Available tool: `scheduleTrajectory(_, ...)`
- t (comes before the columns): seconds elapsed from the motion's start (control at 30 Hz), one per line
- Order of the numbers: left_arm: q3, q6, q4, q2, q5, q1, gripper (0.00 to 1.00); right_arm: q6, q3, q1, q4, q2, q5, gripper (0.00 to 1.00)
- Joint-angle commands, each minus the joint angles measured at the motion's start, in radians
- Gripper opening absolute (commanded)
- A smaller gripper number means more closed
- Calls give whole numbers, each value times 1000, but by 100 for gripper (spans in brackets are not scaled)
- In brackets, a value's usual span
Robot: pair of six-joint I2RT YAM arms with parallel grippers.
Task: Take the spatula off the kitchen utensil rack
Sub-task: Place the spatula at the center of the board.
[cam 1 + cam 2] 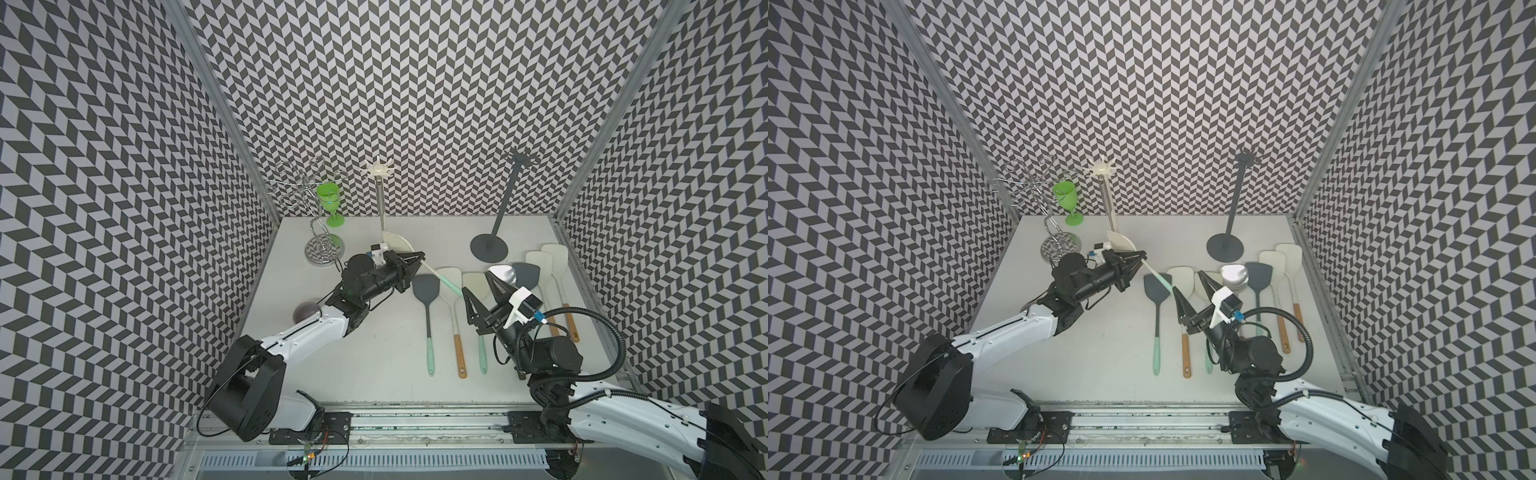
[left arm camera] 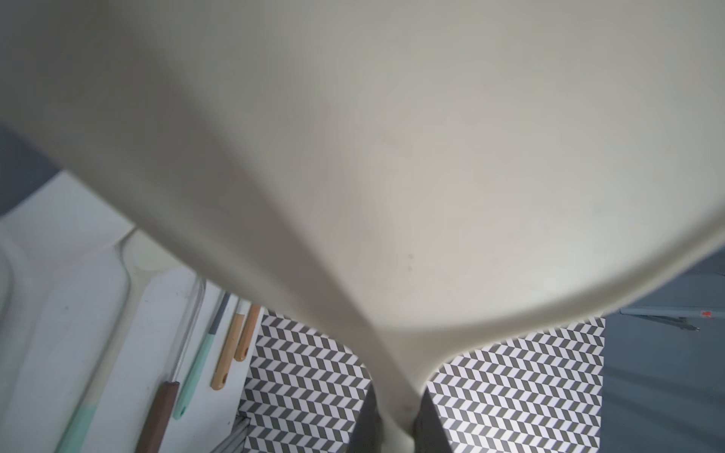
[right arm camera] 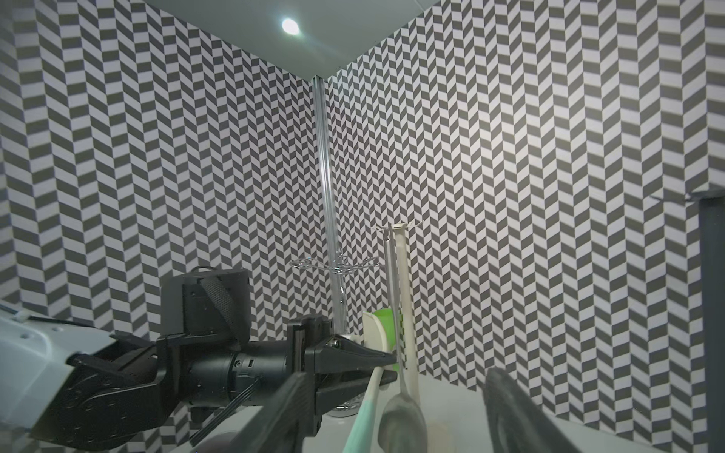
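Observation:
The spatula has a cream head and a cream handle ending in mint. My left gripper is shut on its neck and holds it high, slanting down to the right. It is off the hooks of the cream utensil rack. Its head fills the left wrist view, its neck pinched between the fingers. My right gripper is open, and the mint handle end lies between its spread fingers. In the right wrist view the left gripper is seen clamped on the handle.
Several spatulas lie in a row on the white table. A shiny spoon is by my right fingertip. A dark grey rack stands back right. A wire glass holder and a green goblet stand back left.

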Motion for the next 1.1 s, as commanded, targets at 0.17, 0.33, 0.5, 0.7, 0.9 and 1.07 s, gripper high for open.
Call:
scheduleTrajectory(0.17, -141, 347, -286, -247, -19, 121, 0, 137, 19, 5, -182, 5, 93, 99)
scheduleTrajectory(0.33, -112, 582, -478, -285, -36, 127, 0, 204, 27, 3, -223, 63, 159, 100)
scheduleTrajectory(0.5, -71, 841, -595, -275, -89, 121, 0, 264, 109, -14, -368, 153, 161, 100)
scheduleTrajectory(0.7, -45, 1079, -685, -251, -161, 119, 0, 385, 241, -98, -582, 272, 21, 100)
scheduleTrajectory(0.9, 8, 1145, -756, -170, -249, 38, 0, 547, 348, -202, -772, 362, -129, 100)
scheduleTrajectory(1.07, 107, 1174, -857, -35, -381, -69, 0, 670, 440, -205, -940, 404, -107, 100)
